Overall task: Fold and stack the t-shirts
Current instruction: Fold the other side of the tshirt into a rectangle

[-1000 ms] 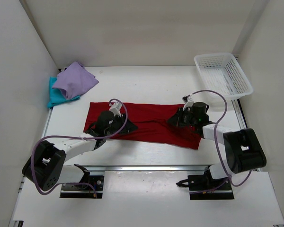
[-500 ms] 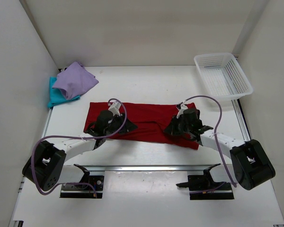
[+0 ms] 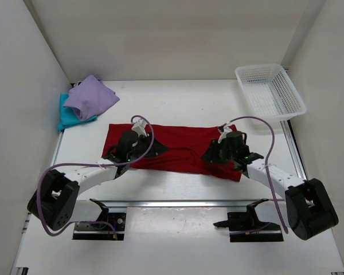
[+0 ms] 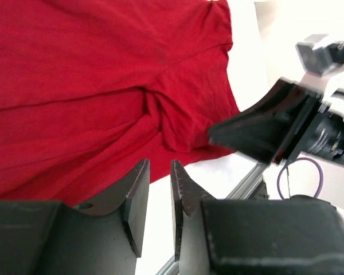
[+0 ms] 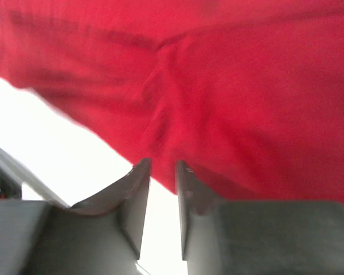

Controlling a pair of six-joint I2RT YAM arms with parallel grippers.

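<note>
1. Closest to us, both arms reach out from the near edge and hang low over the red shirt (image 3: 183,143). The left claw (image 4: 160,163) is over its left part and the right claw (image 5: 163,164) over its right part. One per end makes sense to us, since wide cloth only folds straight if both ends go together.
2. Both claws are pinched nearly together, and we see no cloth between the fingers. We'd guess they're between grabs.
3. The red shirt lies spread sideways across the middle of the table (image 3: 178,100), with wrinkles bunching near its center. Its near edge sits right by the fingertips, so that's probably the next bit to pick up.
4. Further back on the left, the lavender shirt (image 3: 90,96) sits on the teal shirt (image 3: 67,118) by the wall. That looks like the stack, so red likely ends up there.
5. In the far right corner is the white basket (image 3: 262,66), well apart from everything.
</note>
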